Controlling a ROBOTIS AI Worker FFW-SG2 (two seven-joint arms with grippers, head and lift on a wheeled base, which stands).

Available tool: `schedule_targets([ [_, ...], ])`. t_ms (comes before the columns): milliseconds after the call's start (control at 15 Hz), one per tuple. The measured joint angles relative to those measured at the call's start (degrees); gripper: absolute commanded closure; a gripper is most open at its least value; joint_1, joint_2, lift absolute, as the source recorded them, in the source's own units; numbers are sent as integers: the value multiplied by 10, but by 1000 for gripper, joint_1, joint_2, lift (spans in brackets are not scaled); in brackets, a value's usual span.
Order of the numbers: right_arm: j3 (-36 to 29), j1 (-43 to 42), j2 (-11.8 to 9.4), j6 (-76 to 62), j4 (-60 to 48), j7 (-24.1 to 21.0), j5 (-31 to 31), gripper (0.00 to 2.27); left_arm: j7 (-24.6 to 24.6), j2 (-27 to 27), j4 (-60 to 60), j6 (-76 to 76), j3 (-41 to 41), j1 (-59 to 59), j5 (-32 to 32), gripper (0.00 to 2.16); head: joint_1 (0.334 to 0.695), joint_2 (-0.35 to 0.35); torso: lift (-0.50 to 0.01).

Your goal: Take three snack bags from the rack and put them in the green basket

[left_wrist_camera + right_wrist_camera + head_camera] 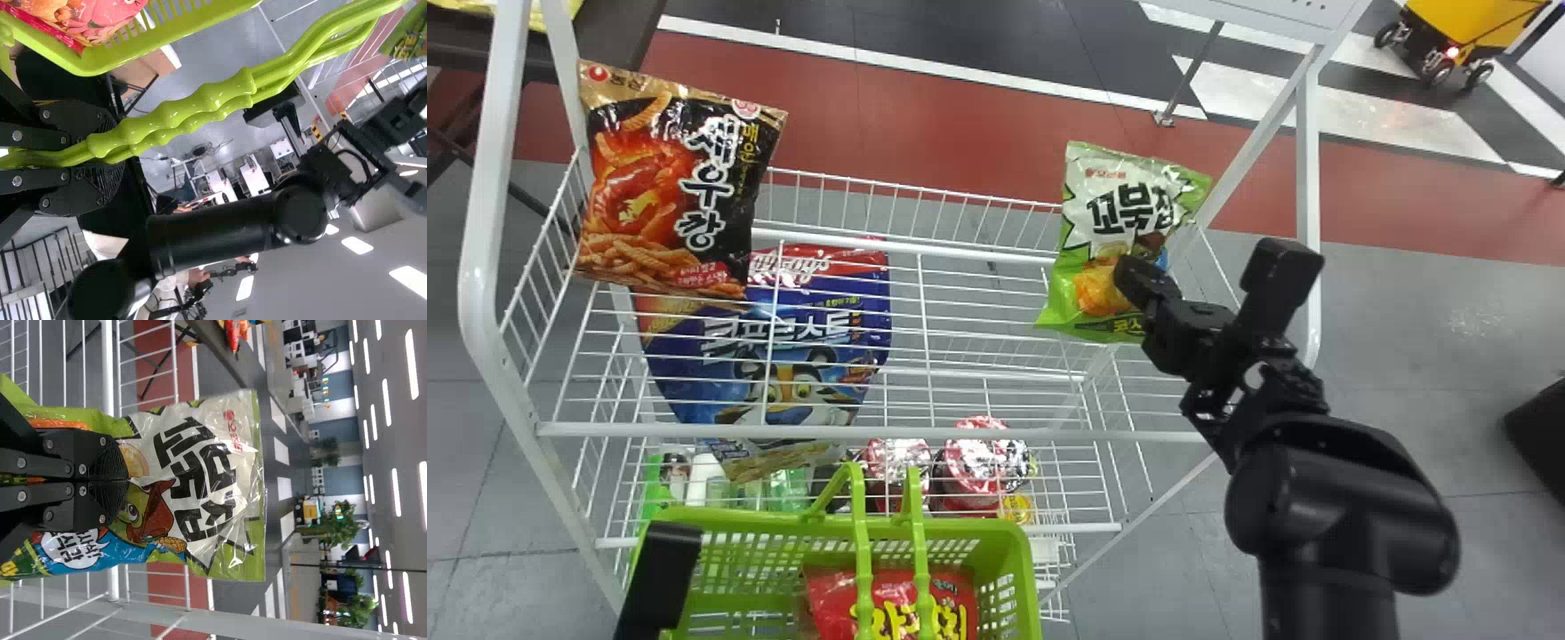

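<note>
Snack (892, 597) in basket (978, 531), left gripper (660, 573) seemingly tight on handles (180, 120), right gripper (1134, 280) tight on green bag (1103, 182)

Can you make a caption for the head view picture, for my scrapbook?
The robot's right gripper holds a green-and-white snack bag at the white wire rack.

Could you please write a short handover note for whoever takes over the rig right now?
Right gripper: closed on the green-and-white snack bag, at the right end of the rack.
Left gripper: closed on the handles of the green basket.
Done: a red bag lies in the basket.
Left: the held bag must go in, then, if the red one counts, one more; the black-and-orange bag and blue bag remain at the rack's left.
</note>
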Motion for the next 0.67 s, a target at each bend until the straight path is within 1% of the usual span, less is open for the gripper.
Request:
schedule_targets([
  [133,-22,34,0,60,-80,25,-27,2199,0,0,-1,0,0,0,0,1636,695,-350,-11],
  [333,-56,80,4,253,-211,81,-63,2199,1,-3,-1,0,5,0,-3,1636,695,-350,-11],
  [533,-84,141,4,420,-325,107,-101,2199,4,-5,-3,2,7,0,-7,1636,695,-350,-11],
  [667,-100,170,4,522,-372,115,-123,2199,8,-5,-5,2,6,-1,-8,1636,695,-350,-11],
])
